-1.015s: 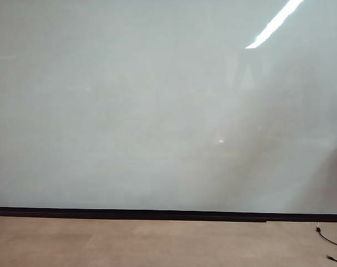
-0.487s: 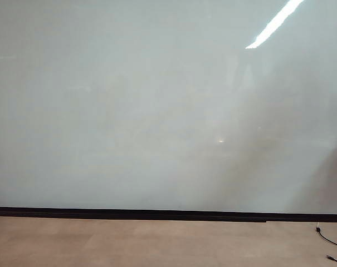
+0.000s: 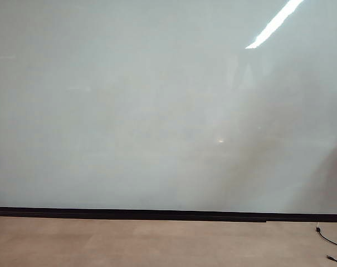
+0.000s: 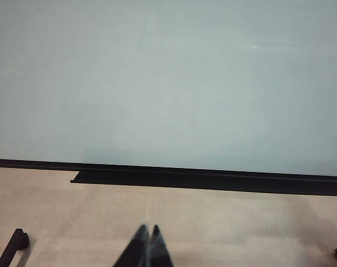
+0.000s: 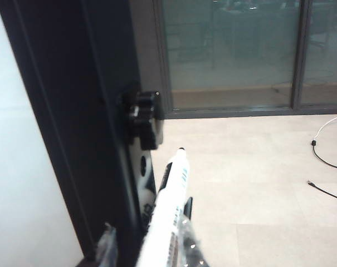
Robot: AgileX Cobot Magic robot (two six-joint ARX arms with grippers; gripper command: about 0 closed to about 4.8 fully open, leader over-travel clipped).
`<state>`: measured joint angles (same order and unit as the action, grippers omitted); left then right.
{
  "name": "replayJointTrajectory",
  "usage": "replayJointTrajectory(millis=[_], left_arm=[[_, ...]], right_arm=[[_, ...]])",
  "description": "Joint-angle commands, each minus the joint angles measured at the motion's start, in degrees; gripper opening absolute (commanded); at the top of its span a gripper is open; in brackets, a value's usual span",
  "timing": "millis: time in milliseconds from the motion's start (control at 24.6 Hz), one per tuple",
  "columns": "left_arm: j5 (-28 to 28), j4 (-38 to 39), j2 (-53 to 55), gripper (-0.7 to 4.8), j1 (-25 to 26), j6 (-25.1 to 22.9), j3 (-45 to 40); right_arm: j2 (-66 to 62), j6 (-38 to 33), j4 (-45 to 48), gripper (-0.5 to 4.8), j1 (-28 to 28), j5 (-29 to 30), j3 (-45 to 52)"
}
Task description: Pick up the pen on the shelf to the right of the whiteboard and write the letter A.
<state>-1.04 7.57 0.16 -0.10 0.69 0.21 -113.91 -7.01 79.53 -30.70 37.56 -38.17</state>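
Gripping pen [image 5: 169, 211], right hand [image 5: 157, 253] shows in wrist view only.

The whiteboard [image 3: 157, 111] stands upright and fills almost all of the exterior view, with the floor [image 3: 157, 242] in front of it and a cable [image 3: 331, 240] lying on the floor at the far right. Neither arm shows there. The left gripper [image 4: 146, 245] hangs over the floor in front of the board's lower edge, well apart from it, its fingers [image 4: 136, 250] pressed together. The right gripper [image 5: 162, 245] is just beside the board's side frame [image 5: 73, 122], its fingers clamped on the pen [image 5: 169, 208], which sticks out beyond them, close to a knob [image 5: 140, 111] on the frame.
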Motion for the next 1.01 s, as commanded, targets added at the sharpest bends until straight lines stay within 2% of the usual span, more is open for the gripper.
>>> replayJointTrajectory(millis=[41, 122, 162, 812, 1015], left_arm=[[-0.26, -0.35, 0.02, -0.04, 0.0, -0.24, 0.17], [-0.26, -0.35, 0.02, -0.04, 0.0, -0.24, 0.17], [-0.26, -0.35, 0.02, -0.04, 0.0, -0.24, 0.17], [-0.26, -0.35, 0.02, -0.04, 0.0, -0.24, 0.17], [-0.26, -0.35, 0.02, -0.04, 0.0, -0.22, 0.17]], right_arm=[[0.31, -0.37, 1.31, 0.81, -0.04, -0.09, -0.28], [0.31, -0.55, 1.33, 0.01, -0.09, -0.09, -0.28], [0.31, -0.55, 1.33, -0.06, -0.09, -0.09, -0.28], [2.12, -0.59, 1.51, -0.06, -1.51, -0.72, -0.24], [3.23, -0.37, 1.55, -0.06, -1.77, -11.74, 2.95]])
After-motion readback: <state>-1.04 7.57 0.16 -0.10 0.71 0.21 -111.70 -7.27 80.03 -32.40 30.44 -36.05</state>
